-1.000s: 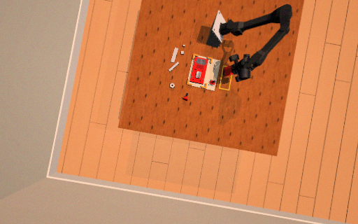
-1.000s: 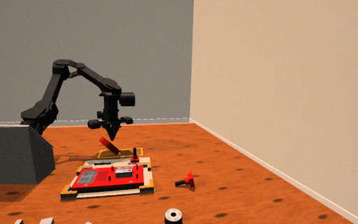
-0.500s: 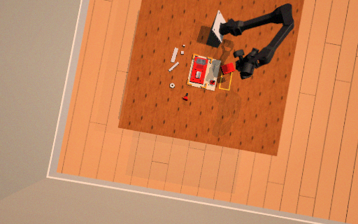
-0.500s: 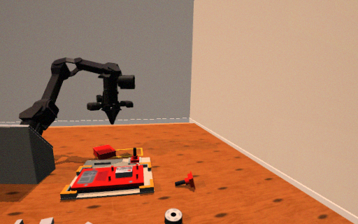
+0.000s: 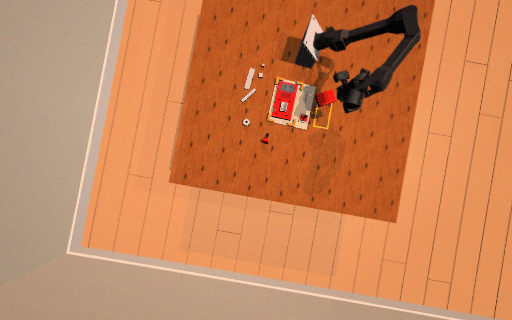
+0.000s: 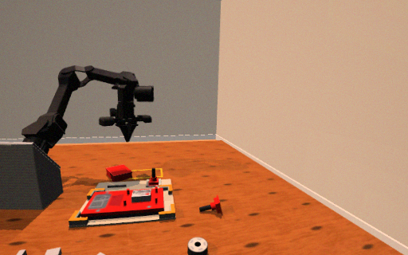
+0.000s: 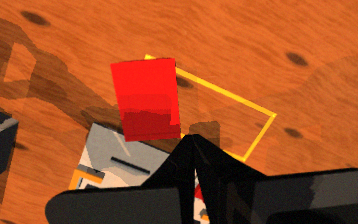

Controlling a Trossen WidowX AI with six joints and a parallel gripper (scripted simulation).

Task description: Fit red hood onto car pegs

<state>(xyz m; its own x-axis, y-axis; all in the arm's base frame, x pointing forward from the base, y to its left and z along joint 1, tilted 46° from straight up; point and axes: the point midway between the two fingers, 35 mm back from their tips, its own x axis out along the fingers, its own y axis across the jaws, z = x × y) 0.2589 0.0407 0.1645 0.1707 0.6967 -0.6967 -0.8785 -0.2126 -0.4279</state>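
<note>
Across the wood-grain table [image 6: 279, 191], dotted with dark knots, we see the matte black arm [image 6: 60, 100] reaching out from its grey box base [image 6: 28, 175], its links angular and faceted. Our gripper [image 6: 127, 137] hangs high above the work, pointing straight down, its two tapered fingers pressed together into a single sharp wedge with nothing between them.

Below and in front, we find the flat pale jig [image 6: 131, 218] with orange corner blocks, carrying the glossy red car chassis [image 6: 123, 201], a slab with a small grey engine block [image 6: 141, 194] on its deck. Behind the jig lies the hood [image 6: 119, 172], a small red box-like shell resting flat on the table at the near end of a thin yellow outlined rectangle [image 6: 153, 170], just beside the jig and well apart from our gripper. From the wrist view the hood [image 7: 146, 97] shows a smooth flat face, bright above and darker below.

Smaller still, we note a red cone-shaped piece with a black stem [image 6: 213, 205] and a white ring [image 6: 198, 245].
</note>
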